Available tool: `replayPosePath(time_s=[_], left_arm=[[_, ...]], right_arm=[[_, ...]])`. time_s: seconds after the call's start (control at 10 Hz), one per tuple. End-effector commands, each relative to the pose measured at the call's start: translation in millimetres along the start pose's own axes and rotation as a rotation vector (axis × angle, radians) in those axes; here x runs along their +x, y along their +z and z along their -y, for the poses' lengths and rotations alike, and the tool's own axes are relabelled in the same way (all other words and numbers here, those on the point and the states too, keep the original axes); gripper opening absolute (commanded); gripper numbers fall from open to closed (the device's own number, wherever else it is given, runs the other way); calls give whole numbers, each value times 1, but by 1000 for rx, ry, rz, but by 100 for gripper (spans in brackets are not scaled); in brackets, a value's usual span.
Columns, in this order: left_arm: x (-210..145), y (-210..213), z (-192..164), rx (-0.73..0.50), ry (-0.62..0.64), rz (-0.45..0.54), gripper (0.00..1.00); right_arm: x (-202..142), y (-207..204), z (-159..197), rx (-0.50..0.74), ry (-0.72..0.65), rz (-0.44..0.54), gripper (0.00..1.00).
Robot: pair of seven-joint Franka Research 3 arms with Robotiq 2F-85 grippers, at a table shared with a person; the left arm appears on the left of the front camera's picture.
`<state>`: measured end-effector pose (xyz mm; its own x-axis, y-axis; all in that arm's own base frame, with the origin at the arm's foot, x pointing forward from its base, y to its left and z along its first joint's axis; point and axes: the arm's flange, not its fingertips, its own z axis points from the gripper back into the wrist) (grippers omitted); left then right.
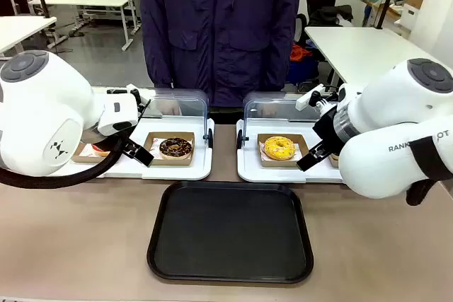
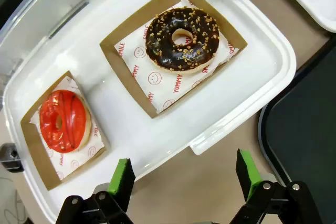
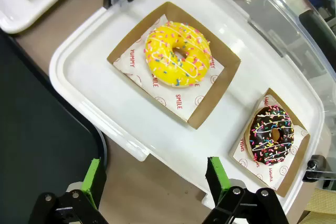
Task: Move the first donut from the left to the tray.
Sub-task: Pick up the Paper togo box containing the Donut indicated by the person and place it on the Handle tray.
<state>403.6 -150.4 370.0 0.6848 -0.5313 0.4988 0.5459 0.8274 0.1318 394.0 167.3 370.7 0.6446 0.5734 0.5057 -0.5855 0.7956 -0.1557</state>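
Red donut (image 2: 63,120), brown holder (image 2: 35,156), black tray (image 1: 231,231).

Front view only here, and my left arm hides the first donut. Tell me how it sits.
Observer: The glossy red-glazed ring donut lies flat in a shallow brown cardboard holder, near one end of the white plastic tray.
Operator: Report the left tool.
Observer: The left tool is open and empty, aimed at the bare beige table beside that tray.
Operator: Now the right tool.
Observer: The right tool is open and empty too.
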Motion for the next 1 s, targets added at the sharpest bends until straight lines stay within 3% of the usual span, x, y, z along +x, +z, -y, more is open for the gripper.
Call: replayPosePath(time_s=[0.0,0.8,0.9], left_arm=[[0,0,0,0,0,0,100],[0,0,0,0,0,0,100],[23,26,-11,-29,-10,63,100]], right_arm=[[0,0,0,0,0,0,100],[0,0,0,0,0,0,100],[26,29,10,23,12,32,100]])
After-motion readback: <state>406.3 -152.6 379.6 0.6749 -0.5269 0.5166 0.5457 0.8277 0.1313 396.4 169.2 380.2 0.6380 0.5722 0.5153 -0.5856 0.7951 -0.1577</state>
